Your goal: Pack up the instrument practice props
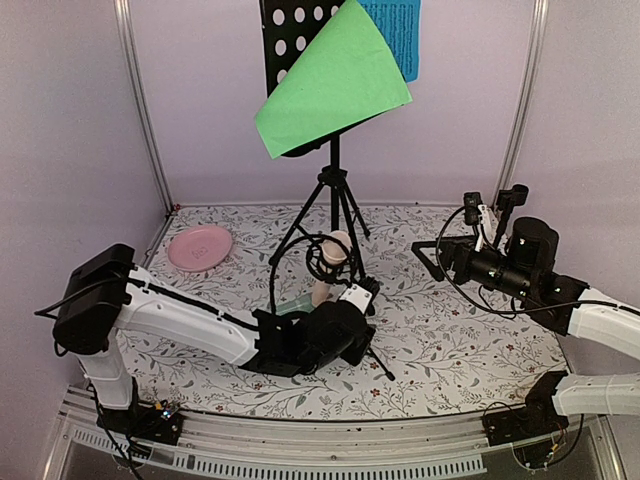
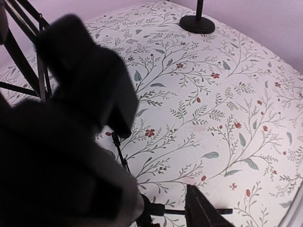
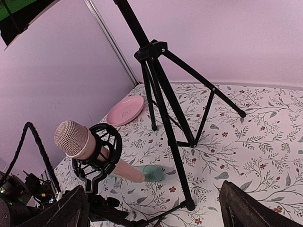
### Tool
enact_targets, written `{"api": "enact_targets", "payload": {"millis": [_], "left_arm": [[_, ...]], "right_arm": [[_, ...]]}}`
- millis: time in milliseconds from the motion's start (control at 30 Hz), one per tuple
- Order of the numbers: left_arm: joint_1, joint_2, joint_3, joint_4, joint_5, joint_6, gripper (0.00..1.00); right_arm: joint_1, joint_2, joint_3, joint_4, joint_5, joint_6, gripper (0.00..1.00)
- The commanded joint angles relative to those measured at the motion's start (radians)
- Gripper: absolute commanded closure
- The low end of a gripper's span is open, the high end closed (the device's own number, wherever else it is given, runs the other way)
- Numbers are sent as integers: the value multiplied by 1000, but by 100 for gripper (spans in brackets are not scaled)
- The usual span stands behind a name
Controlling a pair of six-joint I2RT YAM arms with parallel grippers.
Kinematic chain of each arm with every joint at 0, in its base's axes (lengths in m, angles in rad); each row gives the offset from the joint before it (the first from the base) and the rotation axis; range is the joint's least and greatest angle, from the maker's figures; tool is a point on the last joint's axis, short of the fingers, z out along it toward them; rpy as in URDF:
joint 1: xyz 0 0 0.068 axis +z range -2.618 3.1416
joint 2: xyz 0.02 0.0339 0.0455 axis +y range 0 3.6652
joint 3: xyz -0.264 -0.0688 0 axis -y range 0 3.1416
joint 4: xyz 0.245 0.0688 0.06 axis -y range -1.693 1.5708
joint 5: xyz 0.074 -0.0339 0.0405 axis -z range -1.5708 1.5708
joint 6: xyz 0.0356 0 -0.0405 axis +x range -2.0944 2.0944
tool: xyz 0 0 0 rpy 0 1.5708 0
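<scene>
The black perforated music rack [image 1: 290, 40] stands on its tripod legs [image 1: 333, 185] at the back. It holds a green sheet [image 1: 335, 85] and a blue sheet [image 1: 395, 30]. The beige microphone [image 1: 338, 245] sits in a black shock mount [image 3: 102, 151] on a small black tripod [image 1: 378, 358]. The mint microphone [image 3: 154, 173] lies on the table behind it. My left gripper [image 2: 163, 210] is low at that small tripod's hub [image 2: 149, 208], jaws apart, with a leg running between them. My right gripper [image 3: 156, 213] is open and empty, off to the right, facing the stands.
A pink plate [image 1: 200, 247] lies at the back left, also in the right wrist view [image 3: 125, 109]. A round black base with a post [image 2: 196, 23] stands near the far wall. The music rack's legs [image 3: 189, 142] spread wide over the floral table [image 1: 470, 330].
</scene>
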Motion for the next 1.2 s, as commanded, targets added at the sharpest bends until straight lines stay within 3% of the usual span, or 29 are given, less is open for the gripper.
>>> {"api": "enact_targets", "payload": {"millis": [0, 300, 500, 733, 867, 1000, 1167], "left_arm": [[-41, 12, 3, 36, -4, 9, 43], [-53, -39, 20, -38, 18, 22, 14], [-77, -141, 22, -120, 18, 45, 4], [-99, -329, 46, -327, -1, 67, 5], [-100, -489, -104, -387, 59, 73, 13], [-59, -701, -380, -235, 118, 70, 19], [58, -865, -637, -23, 262, 45, 23]], "right_arm": [[6, -18, -1, -8, 15, -13, 2], [7, -6, 3, -11, 22, -17, 2], [7, -2, 4, -12, 31, -24, 2], [7, 5, 7, -16, 44, -30, 2], [7, 7, 8, -17, 46, -35, 2], [7, 11, 11, -13, 36, -38, 2], [7, 20, 18, 24, -156, -92, 2]]}}
